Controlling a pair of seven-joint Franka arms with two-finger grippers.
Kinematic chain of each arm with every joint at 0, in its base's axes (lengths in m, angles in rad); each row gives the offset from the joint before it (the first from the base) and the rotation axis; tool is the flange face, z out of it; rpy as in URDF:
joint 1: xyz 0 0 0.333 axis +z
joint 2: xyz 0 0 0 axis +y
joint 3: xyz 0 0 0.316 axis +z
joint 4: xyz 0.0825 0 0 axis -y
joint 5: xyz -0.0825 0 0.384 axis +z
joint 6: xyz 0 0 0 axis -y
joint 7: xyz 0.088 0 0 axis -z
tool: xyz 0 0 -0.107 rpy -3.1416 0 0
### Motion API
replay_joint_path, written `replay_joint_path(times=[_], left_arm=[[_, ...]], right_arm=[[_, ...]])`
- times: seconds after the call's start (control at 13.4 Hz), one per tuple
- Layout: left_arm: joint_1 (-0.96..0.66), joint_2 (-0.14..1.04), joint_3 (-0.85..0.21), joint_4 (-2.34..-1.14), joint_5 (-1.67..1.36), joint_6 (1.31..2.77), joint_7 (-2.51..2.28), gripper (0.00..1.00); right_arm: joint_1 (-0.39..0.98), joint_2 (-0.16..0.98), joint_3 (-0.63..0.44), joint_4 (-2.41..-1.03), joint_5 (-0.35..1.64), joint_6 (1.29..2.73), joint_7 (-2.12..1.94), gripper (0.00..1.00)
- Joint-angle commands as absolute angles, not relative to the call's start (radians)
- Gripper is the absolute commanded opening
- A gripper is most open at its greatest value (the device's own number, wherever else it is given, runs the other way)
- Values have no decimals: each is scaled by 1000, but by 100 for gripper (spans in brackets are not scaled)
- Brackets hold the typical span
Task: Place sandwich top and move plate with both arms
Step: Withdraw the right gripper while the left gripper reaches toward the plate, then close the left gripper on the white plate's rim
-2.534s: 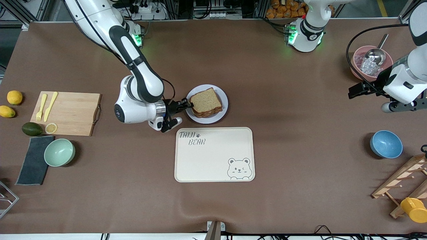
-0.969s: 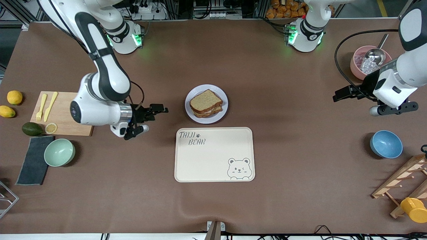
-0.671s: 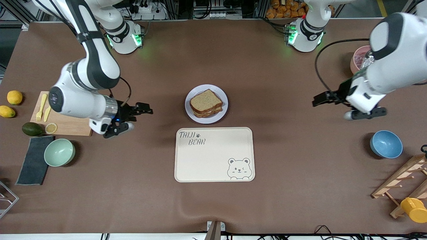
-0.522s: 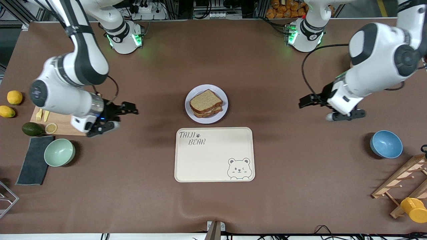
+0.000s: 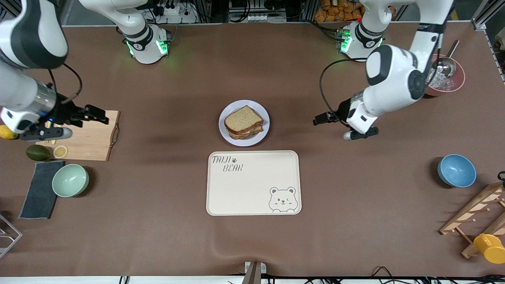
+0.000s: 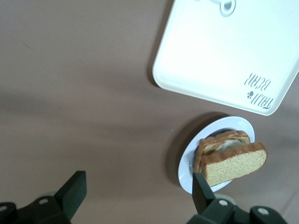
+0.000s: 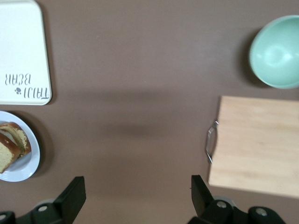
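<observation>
Plate (image 5: 262, 106), small and pale, sits on the brown table (image 5: 252, 244), just farther from the front camera than the cream bear-print tray (image 5: 253, 189), whose surface is bare. On the plate lies a stacked sandwich, and the sandwich top (image 5: 242, 118) (a speckled brown slice with a darker crust) rests as its uppermost layer, slightly askew. A pink bowl (image 5: 457, 81) near the left arm's base holds clear pieces and a metal scoop (image 5: 444, 65). The blue bowl (image 5: 456, 170) at the left arm's end and the mint-green bowl (image 5: 70, 180) at the right arm's end both appear unfilled.

The left end effector (image 5: 321, 119) hangs over bare table toward the left arm's end from the plate, fingers spread wide, holding nothing. The right end effector (image 5: 98, 115) is over the wooden cutting board (image 5: 88, 138), likewise spread wide and carrying nothing. Neither touches the plate or the bread.
</observation>
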State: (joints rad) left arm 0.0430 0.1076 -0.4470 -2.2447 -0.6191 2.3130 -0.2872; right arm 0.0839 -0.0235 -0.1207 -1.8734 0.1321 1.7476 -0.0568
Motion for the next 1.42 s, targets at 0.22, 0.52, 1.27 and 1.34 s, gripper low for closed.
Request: replay_joint_path(times=[0.22,0.52,1.27,1.34], left_arm=[[26,169,-551,-2353,-880,2540,-281,100],[-34,241,-560,-2378,-989,2634,-214,100],[-40,409,-560,-2344,-1564,2665,567,100],[-37,431,-560,-2342,-1606,2663,637,100]], right_arm=[[-107,-35,-8,-1746,117,1585,-63,100],[-109,-32,3,-1615,30,1447,-51,100],[-104,-32,-15,-1572,-18,1410,-51,100],[-106,-28,-15,-1568,-8,1410,-51,100]])
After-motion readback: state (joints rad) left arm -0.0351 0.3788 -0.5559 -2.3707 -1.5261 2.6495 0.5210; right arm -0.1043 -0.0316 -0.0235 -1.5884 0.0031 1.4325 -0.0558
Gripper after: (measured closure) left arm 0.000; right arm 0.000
